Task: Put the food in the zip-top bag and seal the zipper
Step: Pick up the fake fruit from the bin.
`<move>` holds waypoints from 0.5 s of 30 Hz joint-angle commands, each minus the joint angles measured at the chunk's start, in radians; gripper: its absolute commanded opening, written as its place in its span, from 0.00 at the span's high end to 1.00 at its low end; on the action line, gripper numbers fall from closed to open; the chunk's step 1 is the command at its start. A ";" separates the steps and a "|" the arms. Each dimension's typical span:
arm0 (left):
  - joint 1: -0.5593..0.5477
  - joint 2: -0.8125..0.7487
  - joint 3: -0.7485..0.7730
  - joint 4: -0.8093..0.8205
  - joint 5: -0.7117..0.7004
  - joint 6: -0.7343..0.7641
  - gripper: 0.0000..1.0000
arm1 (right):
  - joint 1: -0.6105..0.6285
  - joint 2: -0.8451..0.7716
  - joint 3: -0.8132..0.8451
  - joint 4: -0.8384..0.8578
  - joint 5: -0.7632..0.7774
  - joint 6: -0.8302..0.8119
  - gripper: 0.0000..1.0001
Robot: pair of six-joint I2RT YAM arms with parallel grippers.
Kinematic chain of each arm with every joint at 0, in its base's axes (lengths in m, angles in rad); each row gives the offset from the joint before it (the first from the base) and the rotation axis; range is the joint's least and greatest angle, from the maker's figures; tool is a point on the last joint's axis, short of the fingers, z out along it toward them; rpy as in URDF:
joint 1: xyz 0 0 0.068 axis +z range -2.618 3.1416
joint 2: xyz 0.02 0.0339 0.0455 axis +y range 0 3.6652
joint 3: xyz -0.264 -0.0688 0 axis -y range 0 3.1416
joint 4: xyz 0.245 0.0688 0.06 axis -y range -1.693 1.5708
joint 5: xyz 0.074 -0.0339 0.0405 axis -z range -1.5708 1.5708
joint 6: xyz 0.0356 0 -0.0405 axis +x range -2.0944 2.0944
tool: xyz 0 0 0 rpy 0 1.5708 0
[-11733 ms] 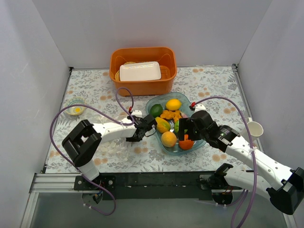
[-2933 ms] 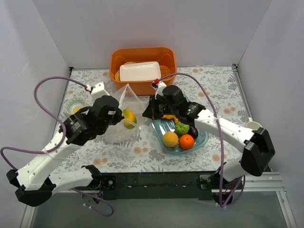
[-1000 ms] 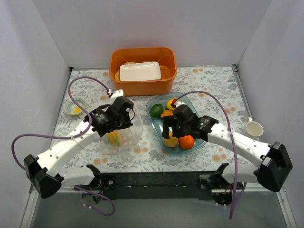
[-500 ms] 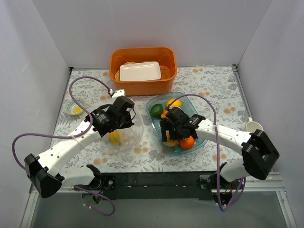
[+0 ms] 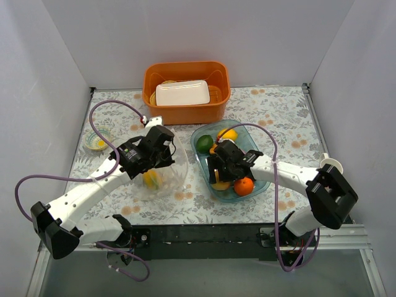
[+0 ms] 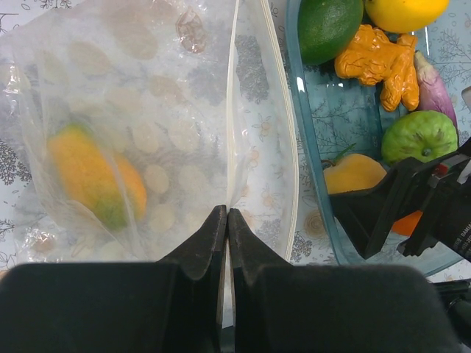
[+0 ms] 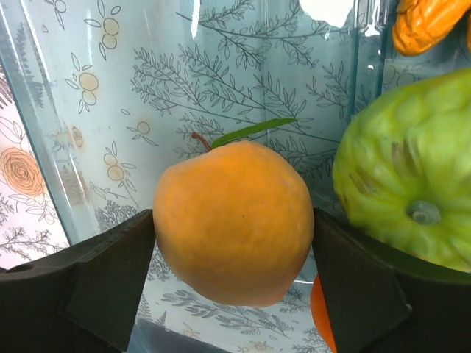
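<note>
My left gripper (image 6: pixel 227 215) is shut on the whitish zipper (image 6: pixel 234 110) at the mouth of the clear zip-top bag (image 5: pixel 162 180). It holds the mouth up beside the blue tray (image 5: pixel 197 158). A yellow-green mango (image 6: pixel 92 176) lies inside the bag. My right gripper (image 7: pixel 234 235) is down in the tray, with a finger touching each side of a yellow-orange fruit (image 7: pixel 232 220) that has a green leaf. Other food in the tray: a green bumpy fruit (image 7: pixel 405 191), an orange (image 5: pixel 244 185), a lime (image 6: pixel 329 26), a lemon (image 6: pixel 405 11), an orange knobbly piece (image 6: pixel 375 62) and a purple eggplant (image 6: pixel 430 73).
An orange bin (image 5: pixel 185 111) holding a white tray (image 5: pixel 182 93) stands at the back. A small bowl (image 5: pixel 98 141) sits at the far left and a white cup (image 5: pixel 331 164) at the right edge. The bag and the blue tray lie close side by side.
The right gripper has come down into the tray and closed in around the yellow-orange fruit. The left gripper has shut on the bag mouth and lifted it, and the mango is now inside.
</note>
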 commanded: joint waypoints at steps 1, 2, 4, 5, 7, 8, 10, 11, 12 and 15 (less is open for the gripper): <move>0.005 -0.031 -0.004 0.008 0.005 0.003 1.00 | -0.006 0.020 0.022 0.052 0.010 -0.010 0.17; 0.006 -0.032 -0.006 0.008 0.003 0.000 1.00 | -0.006 0.020 0.022 0.055 0.007 -0.012 0.28; 0.005 -0.034 -0.012 0.006 0.003 0.002 1.00 | -0.006 0.006 0.022 0.062 0.004 -0.015 0.37; 0.005 -0.034 -0.012 0.006 0.003 0.000 1.00 | -0.006 -0.002 0.021 0.062 0.002 -0.018 0.46; 0.005 -0.037 -0.018 0.008 0.002 -0.001 1.00 | -0.006 -0.026 0.022 0.055 0.007 -0.020 0.49; 0.005 -0.039 -0.021 0.008 0.003 -0.003 1.00 | -0.006 -0.037 0.024 0.052 0.010 -0.020 0.51; 0.005 -0.037 -0.023 0.008 0.003 -0.001 1.00 | -0.006 -0.073 0.030 0.047 0.013 -0.024 0.53; 0.005 -0.037 -0.023 0.008 0.002 -0.001 1.00 | -0.006 -0.086 0.036 0.044 0.020 -0.024 0.53; 0.005 -0.037 -0.023 0.008 0.000 -0.003 1.00 | -0.006 -0.098 0.045 0.039 0.024 -0.024 0.53; 0.005 -0.035 -0.026 0.011 0.002 -0.003 1.00 | -0.006 -0.147 0.065 0.030 0.034 -0.027 0.54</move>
